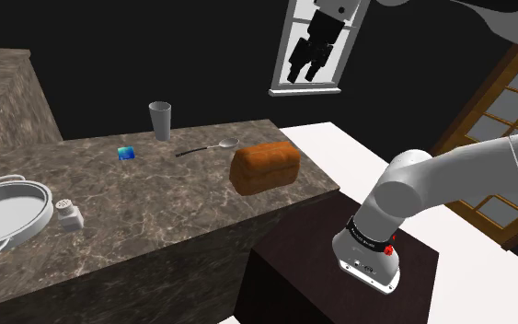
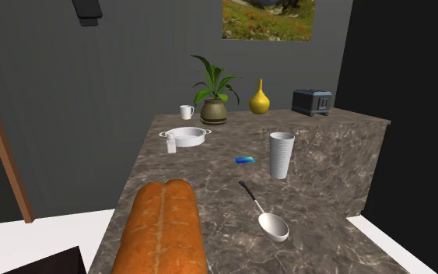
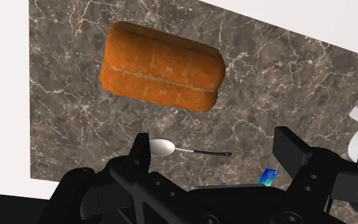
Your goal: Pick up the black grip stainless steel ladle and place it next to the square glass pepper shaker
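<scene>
The ladle (image 1: 209, 145) lies flat on the dark marble counter (image 1: 155, 207), between a white cup and a loaf of bread; it has a pale metal bowl and a thin dark handle. From across the counter, the ladle (image 2: 265, 215) has its bowl toward the near edge. The small pepper shaker (image 1: 68, 215) stands far off toward the shoulder view's left, beside a white pan; the shaker (image 2: 171, 143) stands upright. My gripper (image 1: 305, 64) hangs high above the counter, open and holding nothing. In the wrist view the gripper (image 3: 213, 141) frames the ladle (image 3: 182, 150) far below.
An orange-brown loaf of bread (image 1: 264, 167) lies near the ladle by the counter's edge. A white ribbed cup (image 1: 160, 120) and a small blue object (image 1: 126, 153) sit behind it. The white pan (image 1: 4, 212) lies beside the shaker. A plant (image 2: 213, 97), yellow vase (image 2: 260, 100) and toaster (image 2: 312, 101) line the far end.
</scene>
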### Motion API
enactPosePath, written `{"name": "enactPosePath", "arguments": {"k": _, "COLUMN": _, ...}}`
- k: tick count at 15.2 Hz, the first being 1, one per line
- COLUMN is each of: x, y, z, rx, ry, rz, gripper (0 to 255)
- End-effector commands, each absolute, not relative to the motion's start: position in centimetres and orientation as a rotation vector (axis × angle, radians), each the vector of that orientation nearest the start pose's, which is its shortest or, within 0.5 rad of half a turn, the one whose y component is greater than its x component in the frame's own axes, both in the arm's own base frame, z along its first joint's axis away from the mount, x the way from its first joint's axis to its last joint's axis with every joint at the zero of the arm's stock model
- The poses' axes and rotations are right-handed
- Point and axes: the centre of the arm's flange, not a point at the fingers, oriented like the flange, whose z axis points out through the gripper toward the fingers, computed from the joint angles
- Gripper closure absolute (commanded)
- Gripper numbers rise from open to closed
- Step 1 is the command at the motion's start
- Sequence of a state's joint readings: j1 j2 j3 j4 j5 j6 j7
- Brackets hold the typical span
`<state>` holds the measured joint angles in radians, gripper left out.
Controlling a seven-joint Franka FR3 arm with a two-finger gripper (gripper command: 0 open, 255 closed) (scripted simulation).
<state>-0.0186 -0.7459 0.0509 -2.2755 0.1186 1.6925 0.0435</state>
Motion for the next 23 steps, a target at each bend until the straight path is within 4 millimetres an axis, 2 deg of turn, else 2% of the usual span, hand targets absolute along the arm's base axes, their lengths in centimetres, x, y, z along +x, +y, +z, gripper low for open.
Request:
{"name": "enactPosePath", "arguments": {"k": 1, "x": 33.0, "y": 2.8, "z": 62.8, "rx": -3.042, "ry": 0.041, "rz": -0.243, "gripper": 0}}
{"name": "enactPosePath", "arguments": {"k": 7, "x": 39.1, "y": 0.4, "z": 57.5, "rx": -3.036, "ry": -0.257, "rz": -0.188, "gripper": 0}}
{"name": "enactPosePath", "arguments": {"k": 12, "x": 44.4, "y": -0.7, "z": 53.0, "rx": -3.009, "ry": -0.504, "rz": -0.141, "gripper": 0}}
{"name": "enactPosePath", "arguments": {"k": 17, "x": 49.7, "y": -1.0, "z": 48.4, "rx": -2.961, "ry": -0.748, "rz": -0.093, "gripper": 0}}
{"name": "enactPosePath", "arguments": {"k": 23, "x": 55.8, "y": -0.3, "z": 42.8, "rx": -2.878, "ry": -1.034, "rz": -0.035, "gripper": 0}}
